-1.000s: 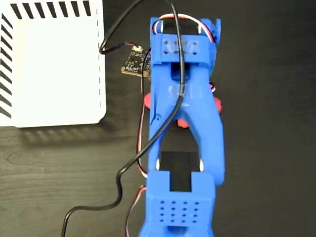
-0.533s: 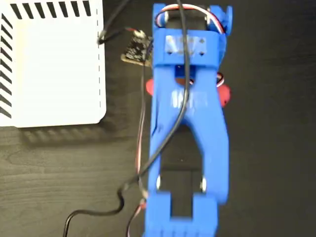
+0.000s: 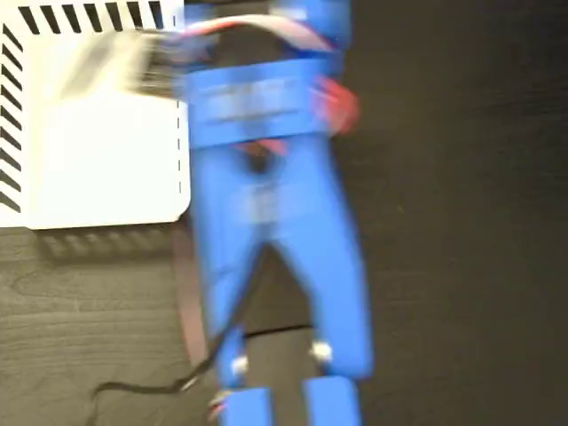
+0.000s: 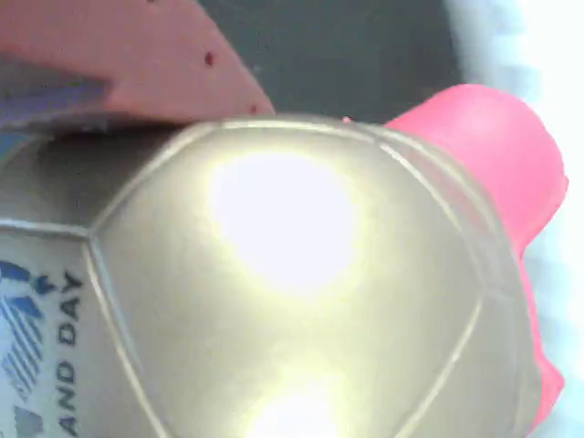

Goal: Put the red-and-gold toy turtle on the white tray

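arm (image 3: pixel 266 231) swung left, turtle (image 4: pixel 292 301) at tray (image 3: pixel 98 151) edge.

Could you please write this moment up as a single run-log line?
phase: carrying | held: red-and-gold toy turtle, off the table | arm: blurred, beside white tray edge | gripper: hidden | placed: not yet

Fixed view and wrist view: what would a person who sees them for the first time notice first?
In the fixed view, the big blue arm fills the middle, blurred by motion, its upper end beside the white tray with black edge stripes at the upper left. In the wrist view, the gold shell of the red-and-gold toy turtle fills almost the whole picture, very close, with a bright glare and a coral-red part at the right.
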Controlling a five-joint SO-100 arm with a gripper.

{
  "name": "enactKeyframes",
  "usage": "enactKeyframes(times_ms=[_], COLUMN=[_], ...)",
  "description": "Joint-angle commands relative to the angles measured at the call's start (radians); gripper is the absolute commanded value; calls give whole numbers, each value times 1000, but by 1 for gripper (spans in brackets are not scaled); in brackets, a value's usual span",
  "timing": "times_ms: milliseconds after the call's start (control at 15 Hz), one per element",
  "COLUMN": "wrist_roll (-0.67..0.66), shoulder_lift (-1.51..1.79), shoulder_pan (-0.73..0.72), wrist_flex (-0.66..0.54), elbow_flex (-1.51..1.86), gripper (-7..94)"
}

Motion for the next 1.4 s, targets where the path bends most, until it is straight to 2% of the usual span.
enactKeyframes(times_ms=[0, 267, 733, 1000, 1333], wrist_roll=[31, 31, 28, 20, 43], shoulder_lift=[0, -186, -308, -373, -396], shoulder_pan=[-181, -314, -287, -250, -255], wrist_flex=[14, 12, -8, -74, -75], elbow_flex=[-160, -204, -302, -341, -334], gripper=[0, 0, 0, 0, 0])
